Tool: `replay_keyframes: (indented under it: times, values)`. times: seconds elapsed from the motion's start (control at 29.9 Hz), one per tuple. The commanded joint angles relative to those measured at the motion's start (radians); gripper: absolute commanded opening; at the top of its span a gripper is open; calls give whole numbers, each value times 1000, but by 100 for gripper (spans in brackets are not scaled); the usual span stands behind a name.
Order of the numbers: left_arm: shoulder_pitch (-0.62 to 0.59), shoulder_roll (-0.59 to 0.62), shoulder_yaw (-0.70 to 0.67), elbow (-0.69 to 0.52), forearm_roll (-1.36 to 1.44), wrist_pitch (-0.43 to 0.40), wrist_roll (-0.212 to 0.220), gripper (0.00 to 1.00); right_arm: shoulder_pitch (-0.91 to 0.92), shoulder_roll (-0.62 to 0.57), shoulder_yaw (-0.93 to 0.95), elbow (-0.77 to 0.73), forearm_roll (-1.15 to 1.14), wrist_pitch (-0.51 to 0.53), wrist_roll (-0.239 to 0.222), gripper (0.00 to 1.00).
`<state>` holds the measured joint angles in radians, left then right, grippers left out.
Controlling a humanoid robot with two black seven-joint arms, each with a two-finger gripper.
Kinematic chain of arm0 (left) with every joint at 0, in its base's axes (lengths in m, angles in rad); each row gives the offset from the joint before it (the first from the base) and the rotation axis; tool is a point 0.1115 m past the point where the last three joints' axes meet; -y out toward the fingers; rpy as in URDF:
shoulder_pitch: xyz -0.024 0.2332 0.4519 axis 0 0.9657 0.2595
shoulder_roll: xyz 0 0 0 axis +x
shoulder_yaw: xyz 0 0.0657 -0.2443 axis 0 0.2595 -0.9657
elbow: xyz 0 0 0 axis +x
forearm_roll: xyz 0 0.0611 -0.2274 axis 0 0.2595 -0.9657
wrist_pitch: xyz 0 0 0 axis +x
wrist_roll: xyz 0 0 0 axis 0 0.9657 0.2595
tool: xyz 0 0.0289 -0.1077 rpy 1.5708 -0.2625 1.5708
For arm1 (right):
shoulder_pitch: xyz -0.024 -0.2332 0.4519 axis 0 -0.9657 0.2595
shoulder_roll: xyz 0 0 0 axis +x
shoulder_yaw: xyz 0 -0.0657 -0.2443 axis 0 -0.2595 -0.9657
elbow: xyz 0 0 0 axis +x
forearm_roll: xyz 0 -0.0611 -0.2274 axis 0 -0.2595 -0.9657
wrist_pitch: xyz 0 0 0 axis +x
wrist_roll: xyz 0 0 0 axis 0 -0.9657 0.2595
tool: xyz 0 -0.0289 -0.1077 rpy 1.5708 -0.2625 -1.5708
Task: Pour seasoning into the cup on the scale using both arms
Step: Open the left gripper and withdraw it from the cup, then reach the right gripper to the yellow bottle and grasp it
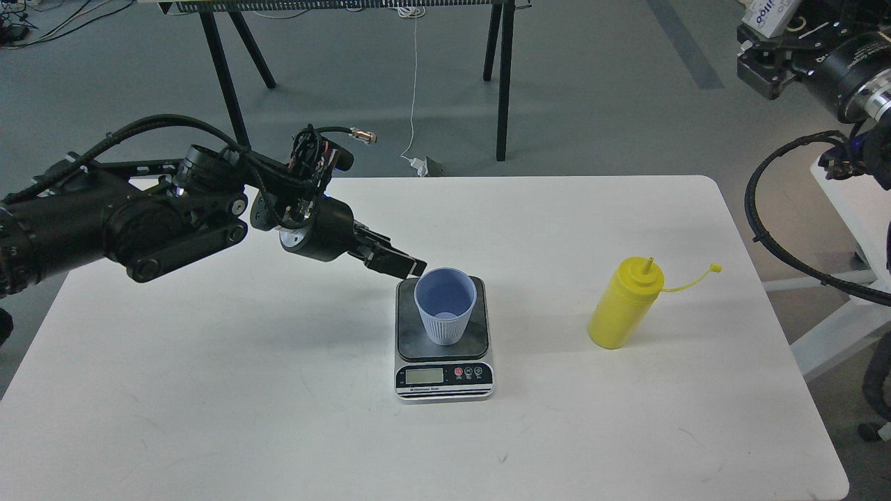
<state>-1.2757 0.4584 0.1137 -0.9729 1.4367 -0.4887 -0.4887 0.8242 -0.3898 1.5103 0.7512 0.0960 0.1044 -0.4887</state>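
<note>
Standing upright on scale [443,351], cup [445,305] just beside left fingers [402,266]

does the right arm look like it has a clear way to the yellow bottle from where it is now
Probably yes. The yellow bottle stands upright and alone on the right part of the table, well apart from the scale and cup. The right arm is off beyond the table's right edge with nothing between.
</note>
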Motion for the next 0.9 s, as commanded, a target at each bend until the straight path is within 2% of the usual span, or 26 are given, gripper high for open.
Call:
replay_keyframes:
  times: [0.0,0.13,0.27,0.47,0.6,0.87]
  values:
    - [-5,69,-112,11,-195,0,0,97,22,-1,-96,19,8,9,0,99]
    - [-4,134,-160,106,-393,0,0,98,66,-64,13,83,31,6,0,99]
    - [10,144,-209,294,-629,0,0,98,17,-110,154,97,183,8,0,99]
    - [42,120,-223,549,-991,0,0,99,-267,-133,217,197,459,11,0,99]
    - [93,49,-224,609,-1168,0,0,99,-503,-106,212,304,589,11,0,99]
    - [157,-99,-333,747,-1182,0,0,99,-960,-73,139,528,588,47,0,99]
